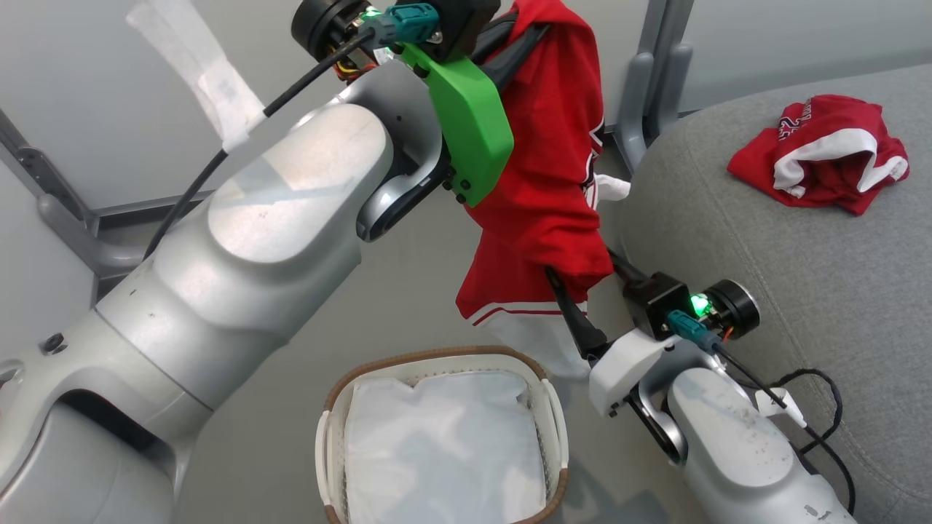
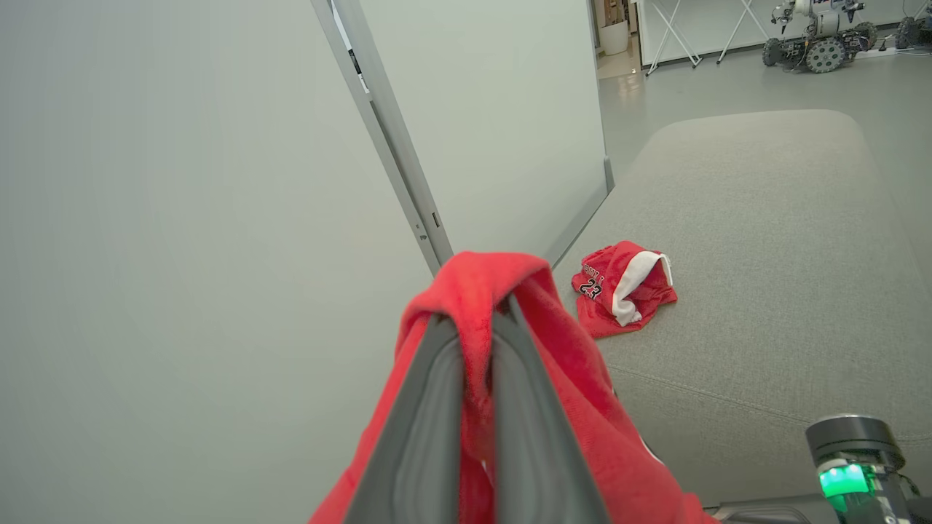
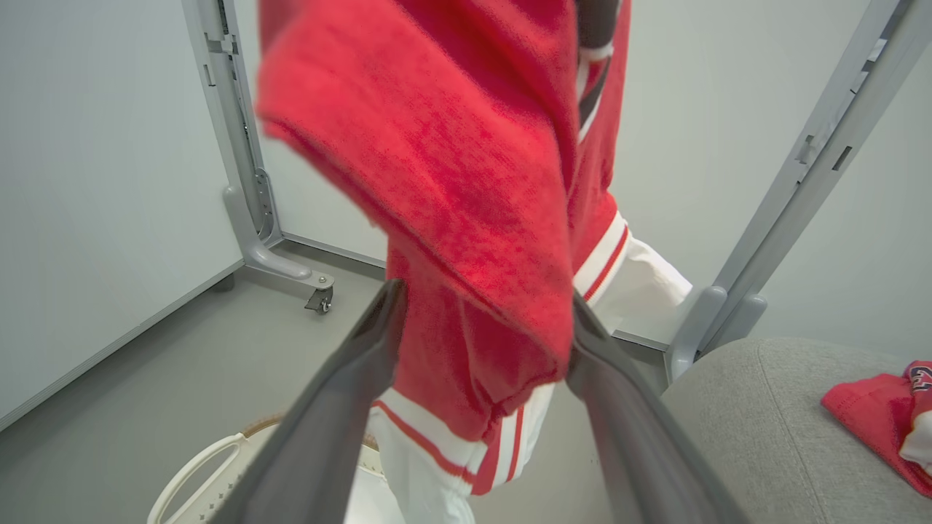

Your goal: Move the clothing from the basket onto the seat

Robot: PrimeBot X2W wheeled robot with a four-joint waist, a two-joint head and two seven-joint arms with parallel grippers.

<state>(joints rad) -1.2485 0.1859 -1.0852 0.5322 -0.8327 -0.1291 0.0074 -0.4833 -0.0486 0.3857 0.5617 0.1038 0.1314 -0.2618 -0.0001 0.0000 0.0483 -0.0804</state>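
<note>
A red jersey [image 1: 546, 182] with white trim hangs in the air above the floor, between the basket and the seat. My left gripper [image 1: 535, 29] is shut on its top fold; the left wrist view shows the fingers [image 2: 429, 407] pinching the red fabric [image 2: 582, 407]. My right gripper [image 1: 582, 271] is open, its fingers [image 3: 364, 349] spread either side of the jersey's lower part [image 3: 466, 167]. The white basket [image 1: 437, 356] with a brown rim stands below, showing its white liner [image 1: 444, 451]. A second red jersey [image 1: 819, 153] lies crumpled on the grey seat [image 1: 801, 291].
Grey partition panels on metal posts [image 1: 655, 80] with a caster foot [image 3: 291, 269] stand behind the basket and close to the seat's end. A black cable [image 1: 823, 407] from my right arm lies over the seat edge. Another wheeled machine [image 2: 819, 36] stands far off.
</note>
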